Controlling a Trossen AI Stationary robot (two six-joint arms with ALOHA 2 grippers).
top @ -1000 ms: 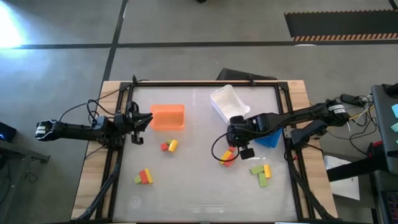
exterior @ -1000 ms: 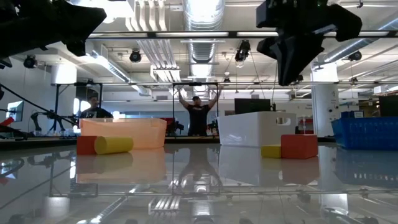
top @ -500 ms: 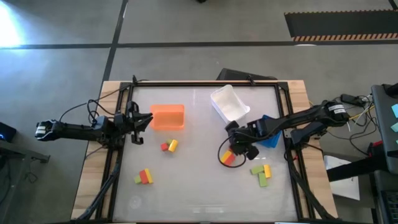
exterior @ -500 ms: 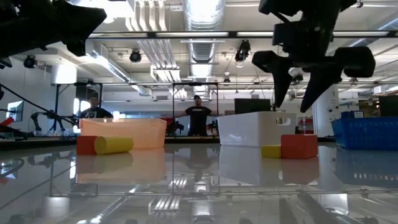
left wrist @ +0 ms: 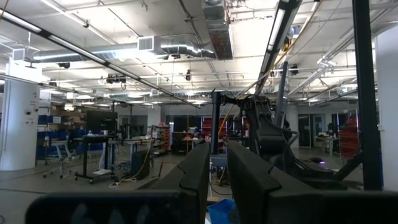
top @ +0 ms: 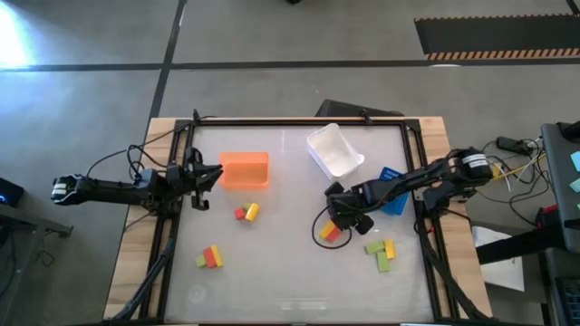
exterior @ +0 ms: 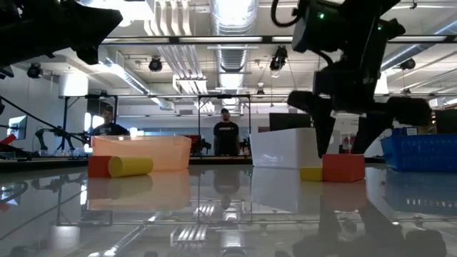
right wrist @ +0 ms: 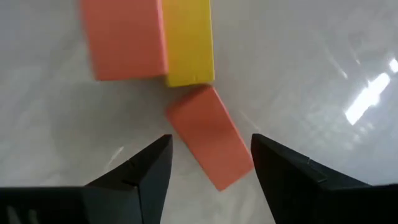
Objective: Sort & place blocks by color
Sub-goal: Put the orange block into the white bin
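**Right gripper poised over a red block**

We start with the table (top: pixel 299 290), a glossy white sheet (likely slippery, so a nudged block may skate). On it sit the orange bin (top: pixel 245 169) at far left, the white bin (top: pixel 333 150) at far centre and the blue bin (top: pixel 391 192) just right of it, partly under the right arm.

The left gripper (top: pixel 207 175) waits at the left edge beside the orange bin, its fingers spread a little. The right gripper (right wrist: pixel 208 163) hangs low over the cluster right of centre, fingers spread wide and holding nothing, straddling a tilted red block (right wrist: pixel 210 137).

The blocks lie in four groups: red and yellow by the right gripper (top: pixel 332 232), green and yellow near right (top: pixel 381 253), red and yellow left of centre (top: pixel 246 213), and green, red and yellow near left (top: pixel 210 257).

We judge them light, stiff and smooth-sided. The tilted red block is best pinched across its narrow width at mid-length. One corner touches the yellow block (right wrist: pixel 188 41), which lies against a second red block (right wrist: pixel 124 38), so closing skewed could shove them.

There is open table all round this cluster, and the way to the bins looks unobstructed.
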